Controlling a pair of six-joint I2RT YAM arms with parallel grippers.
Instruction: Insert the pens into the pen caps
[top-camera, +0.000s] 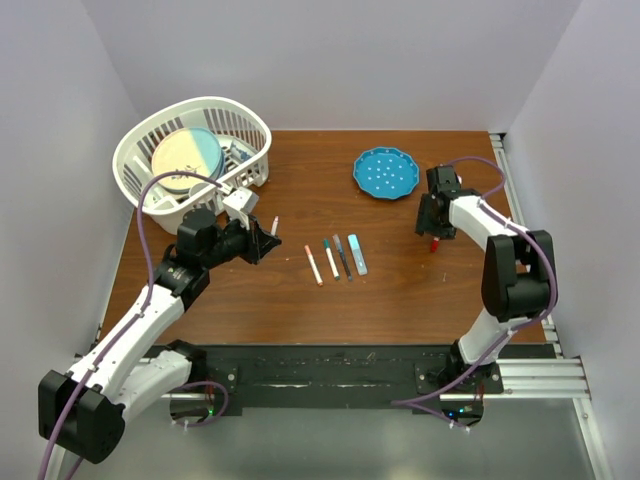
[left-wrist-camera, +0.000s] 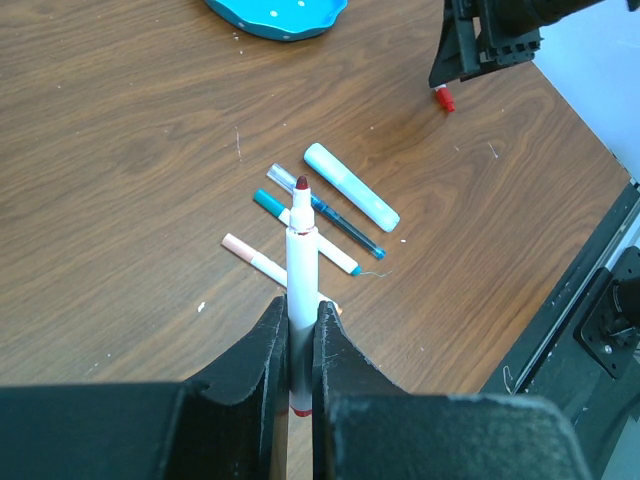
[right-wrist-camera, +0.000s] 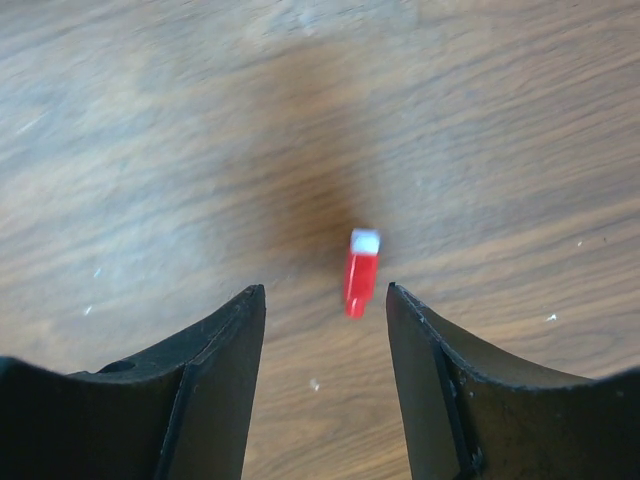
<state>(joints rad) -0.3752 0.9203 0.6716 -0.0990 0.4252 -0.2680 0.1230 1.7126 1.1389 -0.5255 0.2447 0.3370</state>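
Your left gripper is clamped on a white pen, and the pen's dark red tip points forward past the fingers. Four other pens lie on the table just ahead of it. Your right gripper stands spread apart, and the red cap sits between its jaws without touching either.

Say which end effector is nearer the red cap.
Right: right end effector hangs over the red cap; left end effector is far across the table, gripping a pen.

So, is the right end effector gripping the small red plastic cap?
No, the red cap lies untouched on the wooden table between its open fingers.
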